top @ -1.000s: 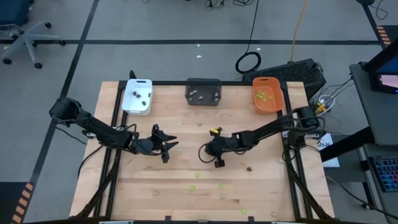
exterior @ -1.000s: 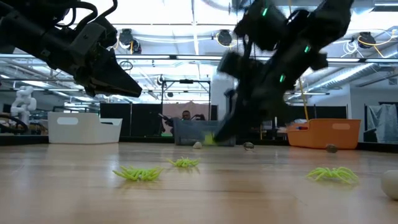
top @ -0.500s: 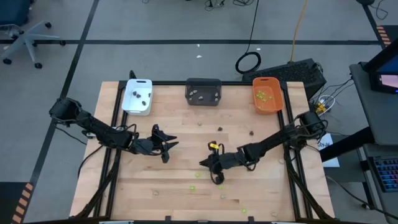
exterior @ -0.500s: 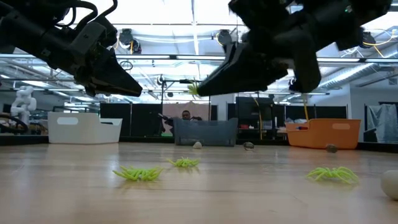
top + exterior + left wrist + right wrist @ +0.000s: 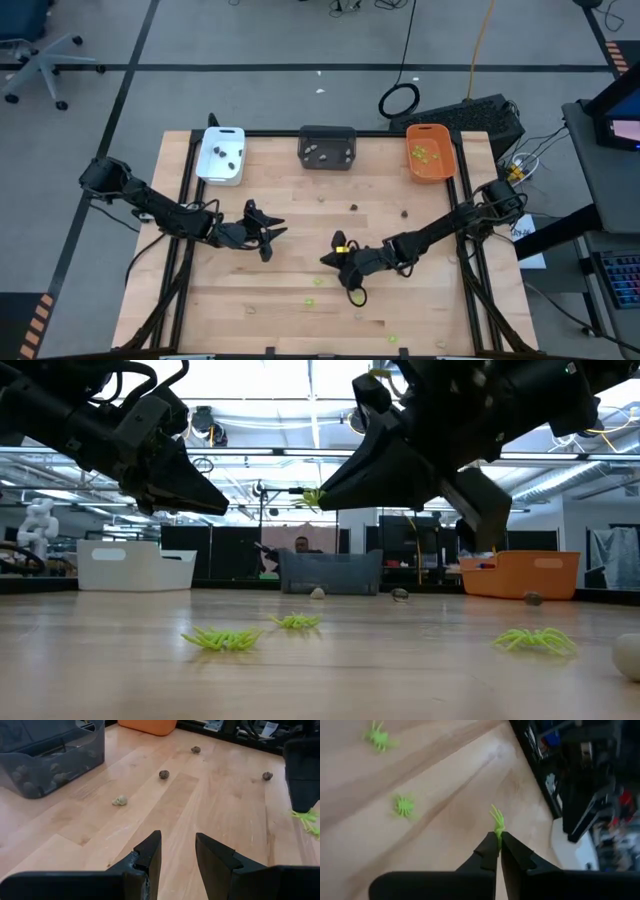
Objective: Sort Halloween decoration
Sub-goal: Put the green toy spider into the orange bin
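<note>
My right gripper [image 5: 336,252] hovers above the table's middle, shut on a lime green spider [image 5: 497,824], and shows high up in the low view [image 5: 318,498]. My left gripper [image 5: 268,236] waits open above the table left of centre, fingers apart [image 5: 177,842], holding nothing. Other green spiders [image 5: 222,639] [image 5: 534,640] lie flat on the wood near the front. A beige piece [image 5: 119,800] and dark brown pieces [image 5: 164,774] lie between my grippers and the trays. My right gripper pinches the green spider by one end [image 5: 498,833] between its two fingertips. The rest of the spider sticks out beyond the tips. In the low view the fingers slant down toward the table's left, and the spider [image 5: 311,498] is lifted clear of the wood.
Three trays stand along the far edge: white [image 5: 222,168], dark grey [image 5: 327,160] and orange [image 5: 430,172], each with pieces inside. Loose green spiders [image 5: 313,300] and a beige piece [image 5: 250,310] dot the near half. A person shows far behind the grey tray [image 5: 300,545].
My right gripper has risen from the tabletop near the centre with the green spider between its fingers, moved toward the near edge, and tipped from pointing steeply down to slanting toward the table's left. The spider is now lifted clear.
</note>
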Robot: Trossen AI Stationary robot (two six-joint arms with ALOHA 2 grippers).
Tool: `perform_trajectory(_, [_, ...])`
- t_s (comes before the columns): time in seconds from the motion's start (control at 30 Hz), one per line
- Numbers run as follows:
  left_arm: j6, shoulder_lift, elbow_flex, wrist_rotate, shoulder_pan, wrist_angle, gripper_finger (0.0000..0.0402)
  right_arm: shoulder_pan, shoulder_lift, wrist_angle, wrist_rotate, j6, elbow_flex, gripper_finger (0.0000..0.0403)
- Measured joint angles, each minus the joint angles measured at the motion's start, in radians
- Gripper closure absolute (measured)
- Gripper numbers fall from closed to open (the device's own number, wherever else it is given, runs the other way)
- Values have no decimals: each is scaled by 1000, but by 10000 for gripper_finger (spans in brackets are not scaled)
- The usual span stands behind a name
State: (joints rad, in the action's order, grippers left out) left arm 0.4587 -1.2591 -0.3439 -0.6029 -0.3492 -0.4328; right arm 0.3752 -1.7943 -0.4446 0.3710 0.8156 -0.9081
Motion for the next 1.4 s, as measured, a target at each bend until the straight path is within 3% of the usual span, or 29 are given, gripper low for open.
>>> perform_trajectory(0.3, [1,0,0,-3,0,0,283,0,0,0,2,370,-1,403])
perform_trajectory(0.47, [1,0,0,-5,0,0,283,0,0,0,72,481,-1,403])
perform_trajectory(0.7, [3,0,0,-5,0,0,283,4,0,0,77,564,-1,403])
perform_trajectory(1.07, [3,0,0,-8,0,0,283,9,0,0,77,482,-1,403])
perform_trajectory(1.4, [4,0,0,-8,0,0,283,9,0,-1,46,65,-1,403])
